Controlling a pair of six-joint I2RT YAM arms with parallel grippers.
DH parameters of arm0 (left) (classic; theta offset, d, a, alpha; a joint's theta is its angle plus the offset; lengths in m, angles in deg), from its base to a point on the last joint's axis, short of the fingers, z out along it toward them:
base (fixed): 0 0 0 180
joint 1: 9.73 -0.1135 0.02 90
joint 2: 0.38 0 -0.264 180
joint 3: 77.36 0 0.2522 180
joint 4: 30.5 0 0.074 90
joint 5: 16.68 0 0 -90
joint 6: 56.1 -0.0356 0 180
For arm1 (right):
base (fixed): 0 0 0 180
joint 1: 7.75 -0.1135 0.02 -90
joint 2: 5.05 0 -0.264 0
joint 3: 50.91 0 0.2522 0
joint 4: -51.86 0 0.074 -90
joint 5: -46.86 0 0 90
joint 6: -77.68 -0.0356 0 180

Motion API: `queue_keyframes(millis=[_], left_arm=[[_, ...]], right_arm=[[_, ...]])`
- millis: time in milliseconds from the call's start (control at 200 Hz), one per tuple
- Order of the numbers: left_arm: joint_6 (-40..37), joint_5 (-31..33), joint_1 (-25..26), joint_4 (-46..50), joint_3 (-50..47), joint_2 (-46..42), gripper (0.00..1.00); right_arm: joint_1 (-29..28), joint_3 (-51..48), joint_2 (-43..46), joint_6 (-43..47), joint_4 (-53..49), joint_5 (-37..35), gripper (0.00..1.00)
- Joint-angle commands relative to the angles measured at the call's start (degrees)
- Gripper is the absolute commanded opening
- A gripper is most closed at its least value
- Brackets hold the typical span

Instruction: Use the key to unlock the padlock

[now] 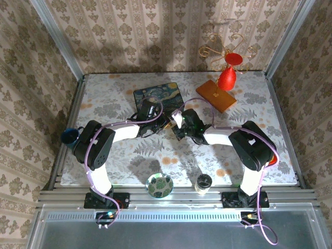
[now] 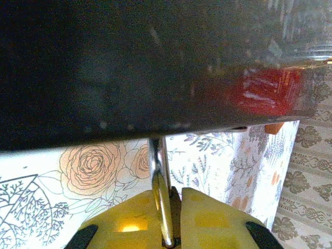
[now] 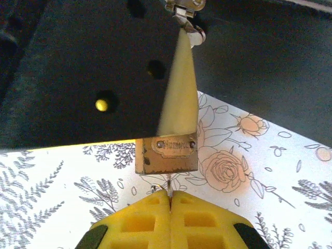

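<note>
At the middle of the table [image 1: 249, 155], in the top view, the two arms reach inward and their tips meet. The padlock [image 1: 169, 124] is a small gold glint held between them. Just above that meeting point in the frame lies a dark blue starry-painting box [image 1: 157, 96], and a red ornament [image 1: 226, 78] on a wooden base stands at the upper right.

From the right wrist, the padlock's brass body sits at the centre of the frame with its nameplate toward the camera. Directly below it, at bottom centre, the right claw [image 3: 170, 220] has its yellow fingers pressed together on the key [image 3: 169, 185]. The key shows only as a thin sliver running up from the seam between the fingers to the padlock's underside. How far it sits in the keyhole cannot be told.

From the left wrist, the left claw [image 2: 167, 231] at bottom centre pinches the silvery shackle [image 2: 158, 181]. The shackle stands upright between the yellow pads and disappears behind a dark bulk across the upper frame.
</note>
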Motion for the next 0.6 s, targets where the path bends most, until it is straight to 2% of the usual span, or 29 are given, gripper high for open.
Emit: queue_keyframes(millis=[0,145,270,470,595], left_arm=[[4.42,-6.37,0.39,-0.2,-0.13,-1.28,0.0],[4.64,-7.0,0.39,-1.0,-0.47,-1.32,0.0],[4.74,-7.34,0.39,-1.44,-0.49,-1.33,0.0],[4.73,-8.03,0.39,-2.42,-0.42,-1.49,0.0],[4.82,-8.66,0.39,-3.35,-0.56,-1.48,0.0]], right_arm=[[2.11,-0.43,-0.7,-5.47,5.62,8.79,0.0],[4.93,-0.23,-1.68,-9.72,7.42,16.17,0.0],[7.89,2.28,-5.21,-15.81,8.3,25.35,0.0],[11.68,6.33,-12.28,-28.32,12.02,37.1,0.0],[13.94,6.77,-16.26,-38.34,19.55,42.79,0.0]])
